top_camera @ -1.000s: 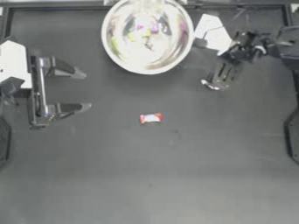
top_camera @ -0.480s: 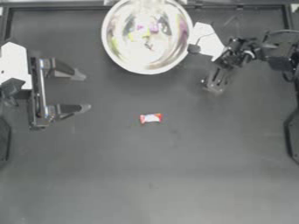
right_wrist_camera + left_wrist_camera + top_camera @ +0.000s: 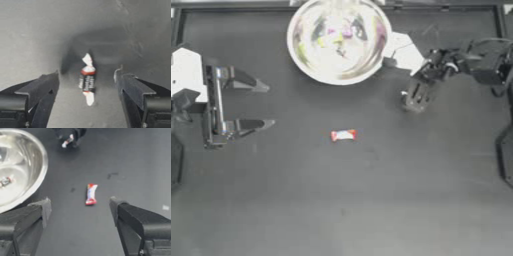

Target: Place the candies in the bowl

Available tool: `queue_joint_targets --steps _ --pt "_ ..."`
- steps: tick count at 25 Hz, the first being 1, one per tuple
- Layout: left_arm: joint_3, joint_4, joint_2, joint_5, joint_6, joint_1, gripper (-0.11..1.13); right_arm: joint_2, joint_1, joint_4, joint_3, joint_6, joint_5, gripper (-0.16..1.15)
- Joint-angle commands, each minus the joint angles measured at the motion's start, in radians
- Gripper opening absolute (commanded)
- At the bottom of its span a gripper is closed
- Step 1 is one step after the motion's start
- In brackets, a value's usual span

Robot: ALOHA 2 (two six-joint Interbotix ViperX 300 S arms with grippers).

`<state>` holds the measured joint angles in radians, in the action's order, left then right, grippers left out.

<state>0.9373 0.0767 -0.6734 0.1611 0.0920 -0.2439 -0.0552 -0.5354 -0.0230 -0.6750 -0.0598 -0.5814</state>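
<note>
The shiny metal bowl [image 3: 308, 60] stands at the back middle of the table, with several candies [image 3: 338, 35] inside. A red-and-white candy [image 3: 343, 135] lies on the table in front of it, and the left wrist view shows this candy [image 3: 91, 194] beyond the jaws. My right gripper [image 3: 417, 97] points down to the right of the bowl. It is open around a small black, red and white candy [image 3: 87, 82] lying between its jaws [image 3: 86, 73], untouched. My left gripper [image 3: 254, 102] is parked open at the left edge.
A white part of the right arm is beside the bowl's right rim. The left wrist view shows the bowl's rim [image 3: 41, 175] to one side and the right gripper [image 3: 70, 138] farther off.
The right arm has moved a little to the left, and its gripper tip has moved slightly toward the table's front. The left arm and the loose candy have not moved.
</note>
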Motion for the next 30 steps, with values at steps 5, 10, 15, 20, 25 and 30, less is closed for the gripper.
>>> queue_joint_targets --steps 5,10,15,20,25,30 --pt "-0.008 0.002 -0.011 -0.006 -0.003 0.003 1.00 -0.014 0.003 -0.002 0.012 0.002 0.003 0.95" --pt "-0.008 0.002 -0.015 -0.008 -0.003 0.006 1.00 -0.018 0.002 0.000 0.012 0.002 0.003 0.86" --pt "-0.003 0.002 -0.021 -0.008 -0.003 0.008 1.00 -0.020 0.002 0.002 0.011 0.000 0.003 0.53" --pt "0.005 0.002 -0.029 -0.008 -0.015 0.008 1.00 -0.012 0.005 -0.003 0.011 0.000 0.006 0.40" --pt "0.012 0.002 -0.038 -0.008 -0.021 0.006 1.00 0.049 0.015 -0.003 0.015 -0.002 0.008 0.40" --pt "0.014 0.002 -0.048 -0.006 -0.021 0.006 1.00 0.166 0.018 -0.002 0.044 -0.012 0.028 0.40"
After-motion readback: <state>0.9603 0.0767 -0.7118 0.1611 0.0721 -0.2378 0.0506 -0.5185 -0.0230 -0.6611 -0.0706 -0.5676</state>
